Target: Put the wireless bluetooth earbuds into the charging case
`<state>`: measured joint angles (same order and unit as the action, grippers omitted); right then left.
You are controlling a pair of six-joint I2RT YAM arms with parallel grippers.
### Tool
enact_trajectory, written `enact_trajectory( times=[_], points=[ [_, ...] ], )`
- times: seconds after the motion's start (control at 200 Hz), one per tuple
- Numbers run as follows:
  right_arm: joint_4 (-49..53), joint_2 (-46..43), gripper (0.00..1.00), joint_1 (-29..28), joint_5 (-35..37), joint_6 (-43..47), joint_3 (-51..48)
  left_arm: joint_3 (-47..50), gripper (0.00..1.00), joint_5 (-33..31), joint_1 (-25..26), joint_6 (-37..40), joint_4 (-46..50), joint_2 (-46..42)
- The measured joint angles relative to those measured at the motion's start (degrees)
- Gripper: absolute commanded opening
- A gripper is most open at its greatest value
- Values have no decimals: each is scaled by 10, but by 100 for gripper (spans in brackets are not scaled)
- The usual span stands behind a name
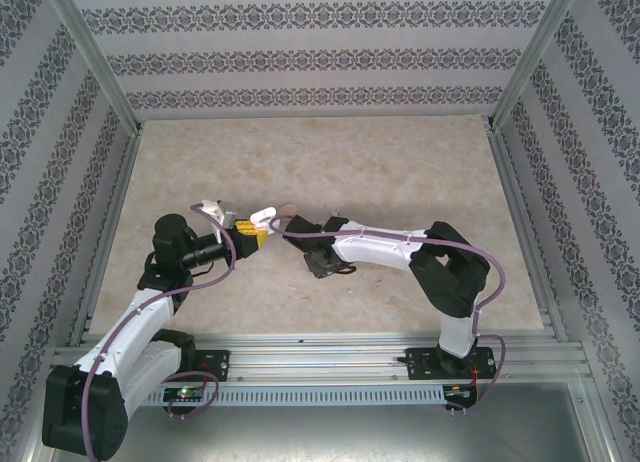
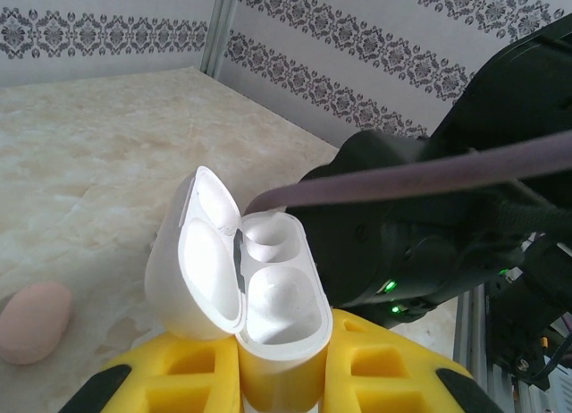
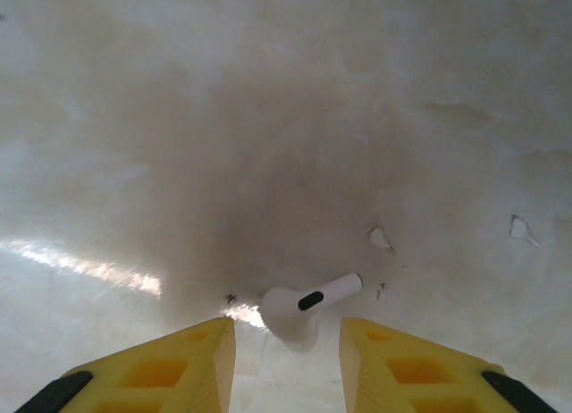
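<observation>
My left gripper (image 2: 277, 346) is shut on a white charging case (image 2: 273, 297) and holds it upright between the yellow fingers (image 2: 384, 359), with its lid (image 2: 201, 252) hinged open to the left. The far well looks empty. A white rounded shape sits in the near well; I cannot tell whether it is an earbud. From above, the case (image 1: 262, 217) is held off the table near the middle. A white earbud (image 3: 304, 306) with a short stem lies on the table between the open fingers of my right gripper (image 3: 288, 337), with a gap on each side. The right gripper (image 1: 295, 229) points down, just right of the case.
A pale pink egg-shaped object (image 2: 34, 319) lies on the beige marbled table (image 1: 400, 172), just behind the two grippers (image 1: 287, 209). The right arm's black body (image 2: 420, 243) is close behind the held case. Patterned walls and metal posts enclose the table.
</observation>
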<state>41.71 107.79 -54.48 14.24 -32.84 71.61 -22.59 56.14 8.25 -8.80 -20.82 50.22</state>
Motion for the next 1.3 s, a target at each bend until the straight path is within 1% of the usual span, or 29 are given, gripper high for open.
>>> enact_trajectory(
  times=[0.26,0.659,0.829,0.919,1.044,1.169,1.304],
  points=[
    [8,12,33,-1,20,-18,6,2,5,0,4,9,8,1],
    [3,34,30,-1,20,-30,9,3,5,-3,7,9,12,3],
    [3,34,24,-1,21,-32,9,3,5,-3,7,9,12,3],
    [3,34,23,-1,23,-33,9,3,5,-3,7,9,12,3],
    [3,34,27,0,21,-31,10,3,5,-3,7,10,12,3],
    [5,34,32,0,4,-24,16,3,5,-3,7,10,12,3],
    [14,34,34,0,-8,-11,27,3,5,-5,7,10,12,3]
  ],
)
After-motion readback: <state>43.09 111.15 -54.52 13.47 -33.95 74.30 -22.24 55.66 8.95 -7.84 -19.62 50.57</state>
